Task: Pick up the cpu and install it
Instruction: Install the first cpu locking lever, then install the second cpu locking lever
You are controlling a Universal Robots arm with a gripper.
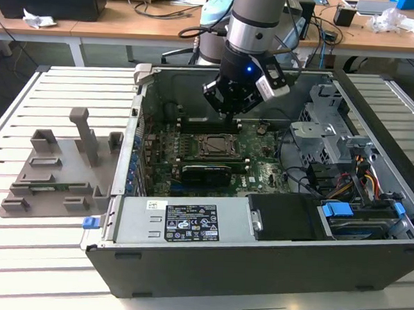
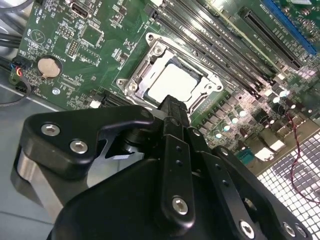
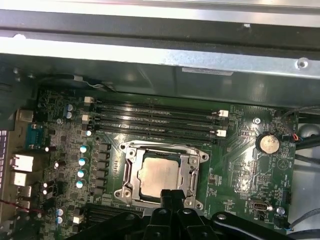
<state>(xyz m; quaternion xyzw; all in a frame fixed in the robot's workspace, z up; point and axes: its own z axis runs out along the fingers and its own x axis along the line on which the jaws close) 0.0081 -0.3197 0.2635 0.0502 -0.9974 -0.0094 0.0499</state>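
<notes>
The shiny silver square cpu (image 3: 159, 176) lies seated inside the metal-framed motherboard socket (image 3: 129, 170). The black claw (image 3: 171, 194) hangs just above it, fingers closed and empty.

The cpu (image 3: 159, 176) was pale silver inside a grey metal socket frame (image 3: 192, 170) on the green motherboard (image 3: 240, 150); the gripper (image 2: 172, 120) was black.

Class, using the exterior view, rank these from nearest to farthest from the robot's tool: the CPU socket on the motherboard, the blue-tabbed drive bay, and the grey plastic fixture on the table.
1. The CPU socket, just below the tool, inside the case.
2. The blue-tabbed drive bay, toward the exterior view's right, at the case's near corner.
3. The grey plastic fixture, outside the case on the exterior view's left.
</notes>
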